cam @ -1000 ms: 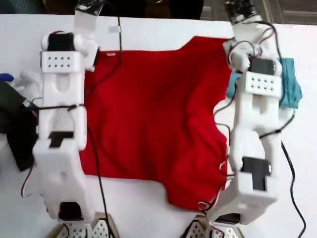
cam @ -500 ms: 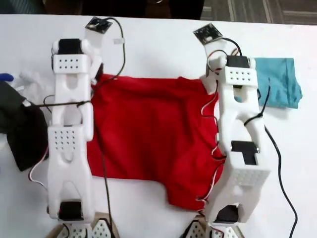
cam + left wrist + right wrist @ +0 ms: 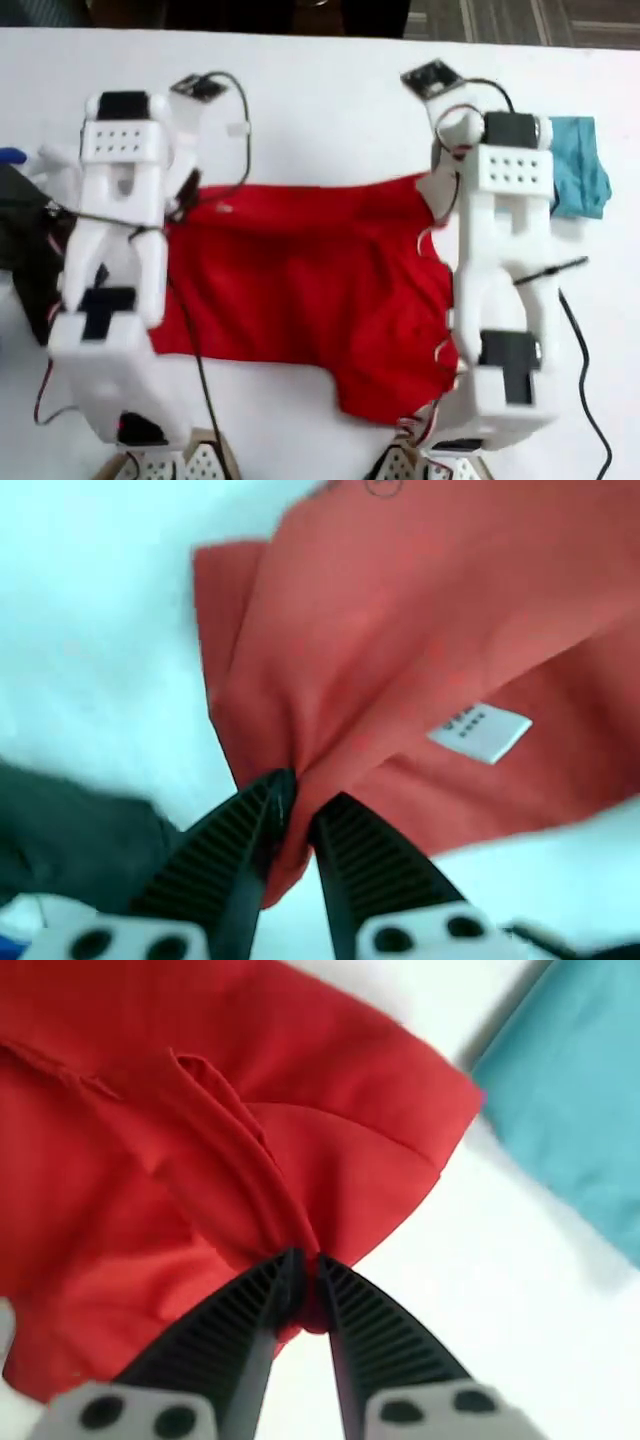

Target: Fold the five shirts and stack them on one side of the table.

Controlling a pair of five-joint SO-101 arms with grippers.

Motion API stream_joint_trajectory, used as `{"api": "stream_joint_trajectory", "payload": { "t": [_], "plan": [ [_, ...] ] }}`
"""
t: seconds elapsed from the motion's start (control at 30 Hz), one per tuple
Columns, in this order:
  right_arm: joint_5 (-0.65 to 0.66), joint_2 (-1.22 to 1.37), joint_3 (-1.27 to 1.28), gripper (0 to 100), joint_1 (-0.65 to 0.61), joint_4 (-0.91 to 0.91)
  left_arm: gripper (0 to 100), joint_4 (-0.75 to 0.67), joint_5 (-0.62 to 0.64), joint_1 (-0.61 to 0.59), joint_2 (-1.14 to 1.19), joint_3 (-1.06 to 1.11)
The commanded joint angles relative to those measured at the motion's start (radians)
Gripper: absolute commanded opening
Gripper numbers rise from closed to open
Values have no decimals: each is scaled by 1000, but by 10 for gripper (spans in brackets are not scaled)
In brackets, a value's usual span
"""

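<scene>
The red shirt (image 3: 300,290) is clenched by the left gripper (image 3: 297,805) and right gripper (image 3: 305,1263); the fold could be skewed by uneven pulling.

Desk (image 3: 320,90) — white, plain top, seen from above.
Small blue item (image 3: 8,157) — at the desk's left edge, cut off by the frame, kind cannot be told.
Grey tiled floor (image 3: 520,20) beyond the desk's far edge.

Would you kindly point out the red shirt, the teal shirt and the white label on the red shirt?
red shirt (image 3: 300,290): high view, middle of the fabric.
teal shirt (image 3: 585,175): high view, exposed part beside the arm.
white label (image 3: 480,732): left wrist view, centre of the label.
</scene>
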Motion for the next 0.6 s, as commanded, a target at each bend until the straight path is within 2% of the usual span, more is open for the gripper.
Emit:
{"api": "stream_joint_trajectory", "payload": {
  "t": [0.0, 0.3, 0.57],
  "plan": [
    [71, -237, 176, 18, 12, 10, 27, 14, -12, 2, -190, 156],
    [224, -743, 793, 18, 13, -47, 27, 14, -98, 0, -354, 446],
    [281, -989, 1031, 18, 13, -41, 27, -103, -143, 3, -370, 696]
  ]
}}
